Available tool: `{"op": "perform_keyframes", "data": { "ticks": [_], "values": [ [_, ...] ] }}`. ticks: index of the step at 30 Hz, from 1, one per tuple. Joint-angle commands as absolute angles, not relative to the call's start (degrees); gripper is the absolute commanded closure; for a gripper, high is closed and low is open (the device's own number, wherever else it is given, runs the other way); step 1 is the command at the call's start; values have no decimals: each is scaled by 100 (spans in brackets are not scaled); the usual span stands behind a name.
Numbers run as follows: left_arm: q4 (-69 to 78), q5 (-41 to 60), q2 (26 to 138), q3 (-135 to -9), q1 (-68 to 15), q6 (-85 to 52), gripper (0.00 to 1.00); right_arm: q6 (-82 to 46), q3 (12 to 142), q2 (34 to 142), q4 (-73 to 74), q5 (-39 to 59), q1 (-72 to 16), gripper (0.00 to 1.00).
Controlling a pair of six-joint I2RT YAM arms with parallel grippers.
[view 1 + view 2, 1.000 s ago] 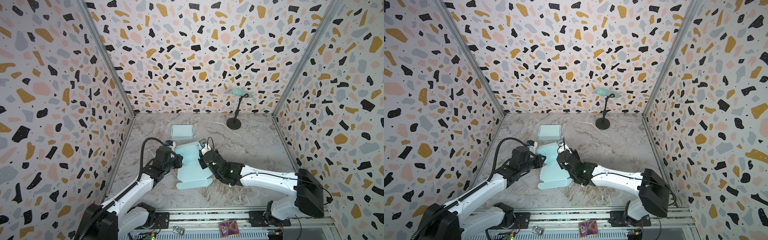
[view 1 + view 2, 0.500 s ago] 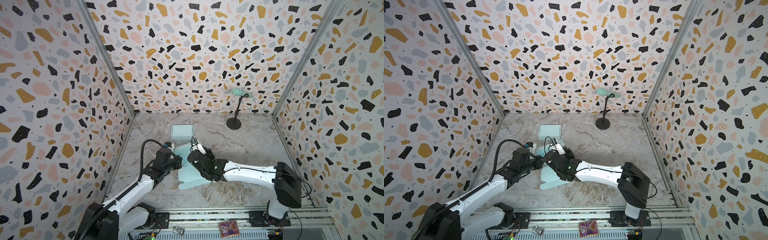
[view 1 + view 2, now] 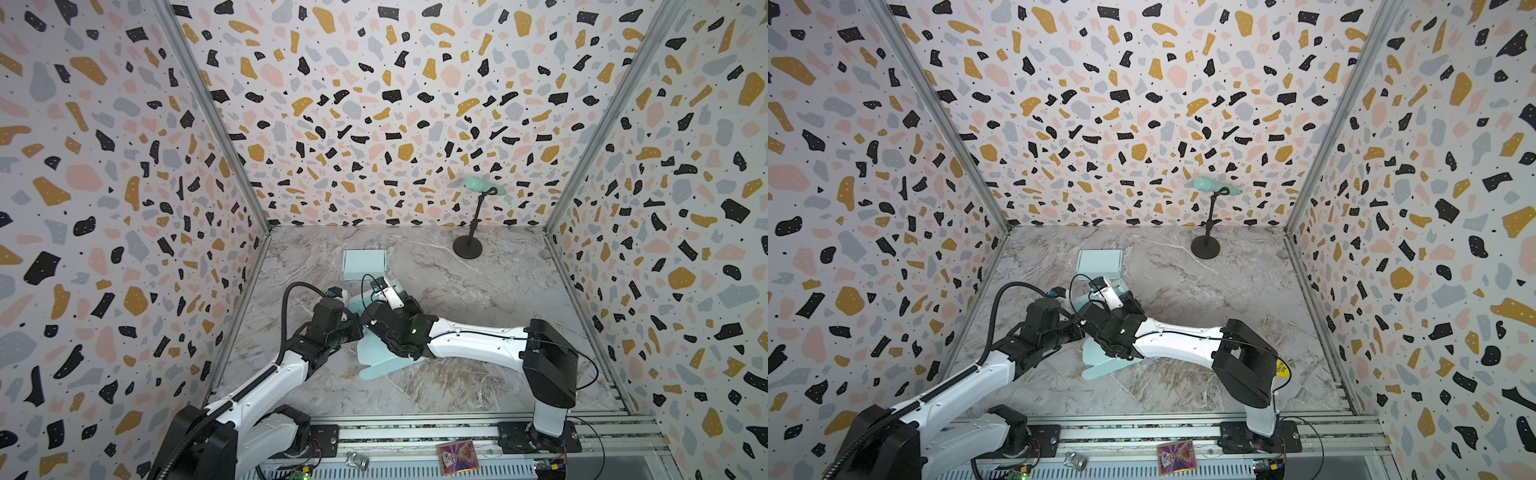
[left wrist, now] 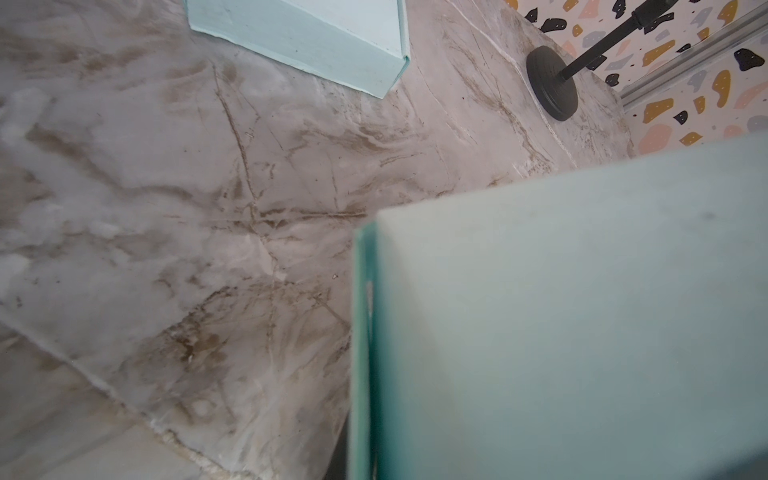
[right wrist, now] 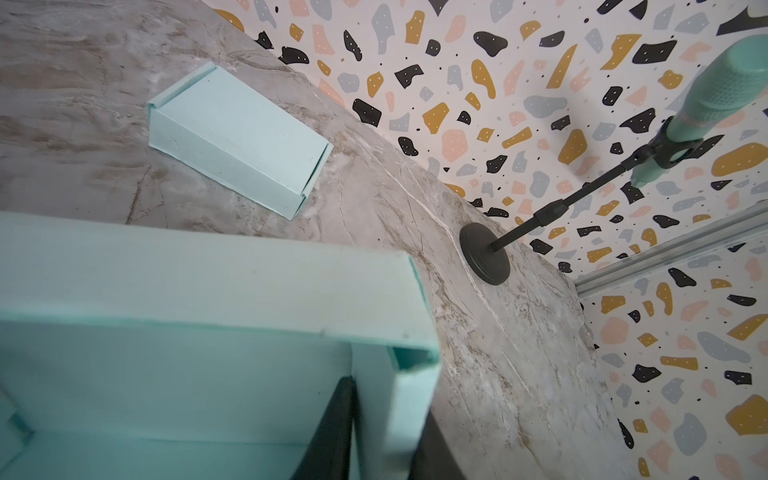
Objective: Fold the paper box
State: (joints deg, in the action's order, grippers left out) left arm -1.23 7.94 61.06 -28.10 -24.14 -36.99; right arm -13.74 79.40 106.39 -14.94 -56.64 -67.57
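Folding appears partly done: the paper box (image 3: 376, 357) sits on the tabletop (image 3: 478, 291) left of centre, two walls raised, front flaps lying open, right tool (image 5: 386, 436) clamping a side wall, left tool (image 3: 360, 328) closed at its edge.

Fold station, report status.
Left gripper shut at edge of paper box, grip hidden. Right gripper pinching its side wall. Folded box and microphone stand behind, well clear.

marble tabletop (image 3: 478, 291) | on it: folded box (image 3: 364, 262), stand base (image 3: 468, 251), paper box (image 3: 382, 361)
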Motion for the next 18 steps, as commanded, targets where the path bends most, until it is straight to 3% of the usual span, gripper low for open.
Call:
{"op": "perform_keyframes", "data": {
  "ticks": [1,11,18],
  "values": [
    [730,1470,5866,-2916,-2629,-3533,92,-1403,8103,10801,-1672,-5368,-6800,78],
    [812,1425,5657,-2701,-2742,-3745,93,-1334,8237,10950,-1605,-5492,-6765,92],
    [760,1367,5538,-2707,-2754,-3734,93,-1369,8238,10873,-1545,-5458,-6833,85]
  ]
}}
